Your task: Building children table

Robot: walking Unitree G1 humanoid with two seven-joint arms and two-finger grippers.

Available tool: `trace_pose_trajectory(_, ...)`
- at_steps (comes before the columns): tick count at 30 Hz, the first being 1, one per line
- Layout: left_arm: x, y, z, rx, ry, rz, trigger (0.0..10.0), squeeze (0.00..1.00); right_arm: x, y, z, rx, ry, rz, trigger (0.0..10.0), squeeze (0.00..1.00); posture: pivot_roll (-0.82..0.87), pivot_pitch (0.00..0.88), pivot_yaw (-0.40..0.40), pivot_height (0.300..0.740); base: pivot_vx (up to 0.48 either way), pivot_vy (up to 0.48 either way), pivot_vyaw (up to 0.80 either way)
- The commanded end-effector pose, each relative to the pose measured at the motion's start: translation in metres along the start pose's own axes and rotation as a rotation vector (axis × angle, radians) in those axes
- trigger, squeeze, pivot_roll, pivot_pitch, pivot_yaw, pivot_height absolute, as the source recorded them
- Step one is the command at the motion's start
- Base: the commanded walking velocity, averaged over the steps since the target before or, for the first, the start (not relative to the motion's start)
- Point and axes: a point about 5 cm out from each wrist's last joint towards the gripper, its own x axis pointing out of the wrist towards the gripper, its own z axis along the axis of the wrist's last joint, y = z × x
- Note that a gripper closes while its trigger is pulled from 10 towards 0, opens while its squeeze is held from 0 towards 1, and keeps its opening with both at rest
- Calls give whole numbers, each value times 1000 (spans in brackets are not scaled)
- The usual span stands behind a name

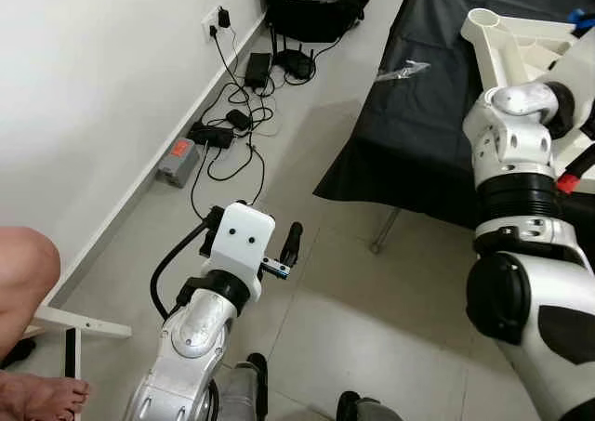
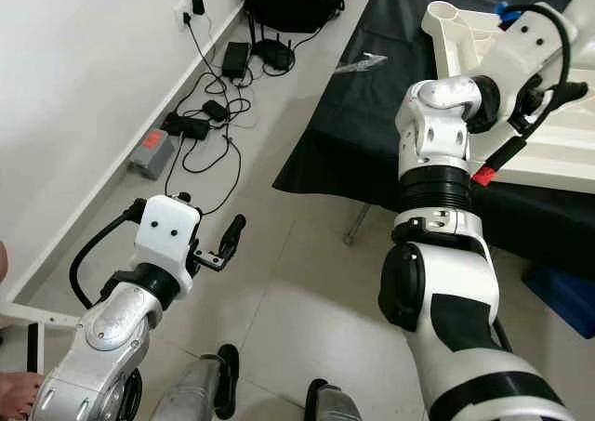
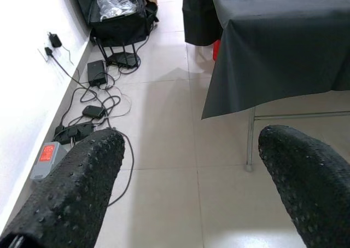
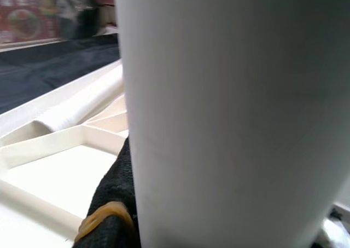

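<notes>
The white plastic tabletop (image 2: 567, 142) lies upside down on the black-clothed table (image 1: 418, 114), its ribbed underside up, with an open leg socket (image 1: 482, 19) at its far left corner. My right arm (image 2: 446, 114) reaches up over it. In the right wrist view a thick white table leg (image 4: 229, 94) stands right against a black finger (image 4: 109, 215), with my right gripper (image 4: 219, 231) shut on the leg. My left gripper (image 3: 191, 137) hangs open over the tiled floor, nothing between its fingers.
Cables, adapters and a power strip (image 1: 232, 124) lie along the left wall, with a black bag (image 1: 311, 3) beyond. A clear plastic bag (image 1: 404, 70) lies on the cloth. A person's knee (image 1: 19, 272) and bare foot (image 1: 42, 398) are at my left.
</notes>
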Motion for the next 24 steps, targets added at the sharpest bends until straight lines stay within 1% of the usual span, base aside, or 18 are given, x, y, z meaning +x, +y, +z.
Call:
trace_pose_trajectory(1, -2, -3, -3, -6, 12, -7, 10000, 0, 8, -19, -56, -165, 211, -108, 10000, 0, 167, 331, -40, 740, 0, 0, 0)
trace_pose_trajectory(2, -2, -3, -3, -6, 12, -7, 10000, 0, 8, -19, -56, -165, 211, -108, 10000, 0, 167, 331, -40, 740, 0, 0, 0)
trace_pose_trajectory(3, -3, -4, -3, -6, 13, -9, 10000, 0, 11, -21, -57, -153, 248, -138, 10000, 0, 164, 329, -40, 740, 0, 0, 0)
trace_pose_trajectory(4, -3, -4, -3, -6, 13, -9, 10000, 0, 11, -21, -58, -138, 277, -139, 10000, 0, 164, 329, -40, 740, 0, 0, 0)
trace_pose_trajectory(7, -3, -4, -3, -6, 13, -9, 10000, 0, 11, -21, -58, -138, 277, -139, 10000, 0, 164, 329, -40, 740, 0, 0, 0)
trace_pose_trajectory(9, -3, -5, -3, -8, 14, -10, 10000, 0, 13, -19, -55, -115, 277, -121, 10000, 0, 159, 322, -42, 740, 0, 0, 0)
trace_pose_trajectory(12, -3, -5, -3, -8, 14, -10, 10000, 0, 14, -19, -55, -110, 278, -119, 10000, 0, 159, 322, -42, 740, 0, 0, 0)
trace_pose_trajectory(14, -3, -5, -3, -8, 13, -10, 10000, 0, 14, -17, -50, -101, 259, -105, 10000, 0, 159, 322, -42, 740, 0, 0, 0)
trace_pose_trajectory(15, -4, -5, -3, -8, 13, -10, 10000, 0, 15, -15, -44, -87, 225, -89, 10000, 0, 159, 318, -44, 740, 0, 0, 0)
trace_pose_trajectory(16, -4, -5, -3, -8, 13, -10, 10000, 0, 15, -15, -44, -87, 225, -89, 10000, 0, 159, 318, -44, 740, 0, 0, 0)
trace_pose_trajectory(17, -4, -5, -3, -9, 13, -10, 10000, 0, 14, -12, -36, -72, 178, -71, 10000, 0, 161, 313, -44, 740, 0, 0, 0)
trace_pose_trajectory(18, -4, -5, -3, -9, 13, -10, 10000, 0, 14, -12, -36, -72, 178, -71, 10000, 0, 161, 313, -44, 740, 0, 0, 0)
trace_pose_trajectory(19, -4, -6, -3, -9, 12, -9, 10000, 0, 13, -9, -27, -50, 135, -52, 10000, 0, 160, 313, -45, 740, 0, 0, 0)
trace_pose_trajectory(20, -4, -6, -3, -9, 12, -9, 10000, 0, 13, -9, -27, -50, 135, -52, 10000, 0, 160, 313, -45, 740, 0, 0, 0)
trace_pose_trajectory(21, -3, -6, -3, -9, 10, -10, 10000, 0, 11, -5, -16, -28, 85, -39, 10000, 0, 160, 312, -45, 740, 0, 0, 0)
trace_pose_trajectory(22, -3, -6, -3, -9, 10, -10, 10000, 0, 11, -5, -16, -28, 85, -39, 10000, 0, 160, 312, -45, 740, 0, 0, 0)
trace_pose_trajectory(24, -3, -6, -3, -9, 9, -10, 10000, 0, 6, 3, 11, 48, -14, 7, 10000, 0, 159, 306, -43, 740, 0, 0, 0)
